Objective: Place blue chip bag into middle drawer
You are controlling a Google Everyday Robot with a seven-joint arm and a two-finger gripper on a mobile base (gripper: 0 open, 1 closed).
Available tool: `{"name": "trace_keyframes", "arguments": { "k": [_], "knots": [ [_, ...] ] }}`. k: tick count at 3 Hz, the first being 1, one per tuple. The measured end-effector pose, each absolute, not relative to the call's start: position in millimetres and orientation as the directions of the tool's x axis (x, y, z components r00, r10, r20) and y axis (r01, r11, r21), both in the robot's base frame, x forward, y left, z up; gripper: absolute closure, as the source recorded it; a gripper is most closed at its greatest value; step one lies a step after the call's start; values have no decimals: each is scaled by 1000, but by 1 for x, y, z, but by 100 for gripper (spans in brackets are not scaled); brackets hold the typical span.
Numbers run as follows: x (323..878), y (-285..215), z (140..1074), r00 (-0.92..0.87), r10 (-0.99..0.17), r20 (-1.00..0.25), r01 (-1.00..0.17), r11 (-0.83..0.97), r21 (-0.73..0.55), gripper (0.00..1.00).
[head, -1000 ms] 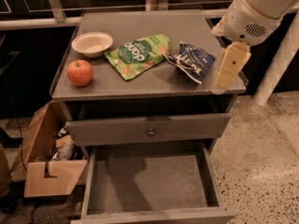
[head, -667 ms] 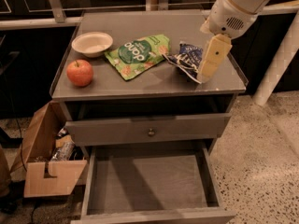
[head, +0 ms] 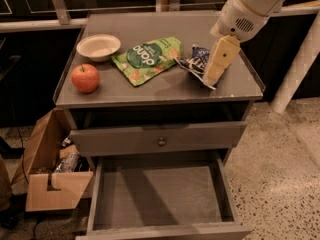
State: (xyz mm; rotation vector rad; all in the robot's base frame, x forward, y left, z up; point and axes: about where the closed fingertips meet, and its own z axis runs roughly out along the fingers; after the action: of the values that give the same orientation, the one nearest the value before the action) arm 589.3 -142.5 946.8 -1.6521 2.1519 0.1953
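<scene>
**Now the pincer stands at the blue chip bag on the bench top**

Now the pincer point(head: 212, 77) is low over the right part of the bench point(head: 165, 91). It hangs from the pale arm point(head: 250, 9), which enters from the upper right corner. Its cream-coloured tip stands just in front of the blue chip bag point(head: 194, 62) and covers the right side of the bag. Whether the pincer is spread or pinching the bag, I cannot tell from this view.

The blue chip bag lies on the bench top, right of centre, with its crinkled foil showing at the left of the pincer. Just beside it on the left lies a larger green snack bag point(head: 146, 59), and the two nearly touch. Further left there is a pale bowl point(head: 98, 46), and a red apple point(head: 85, 77) stands near the front left edge.

Below the top, the drawer front with a round knob point(head: 161, 142) is closed. Under it, the middle drawer point(head: 155, 194) is pulled out wide, and its grey floor is bare. A cardboard box point(head: 50, 184) stands on the floor at the left of the cabinet.
</scene>
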Motion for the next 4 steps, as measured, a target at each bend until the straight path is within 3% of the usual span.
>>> {"name": "trace_keyframes", "arguments": {
  "k": [2,4],
  "knots": [
    [633,-120,941,-304,-834,-461,-927,371,-58,0],
    [641,-122,933,-329,-814,-480,-920,391,-34,0]
  ]
}}
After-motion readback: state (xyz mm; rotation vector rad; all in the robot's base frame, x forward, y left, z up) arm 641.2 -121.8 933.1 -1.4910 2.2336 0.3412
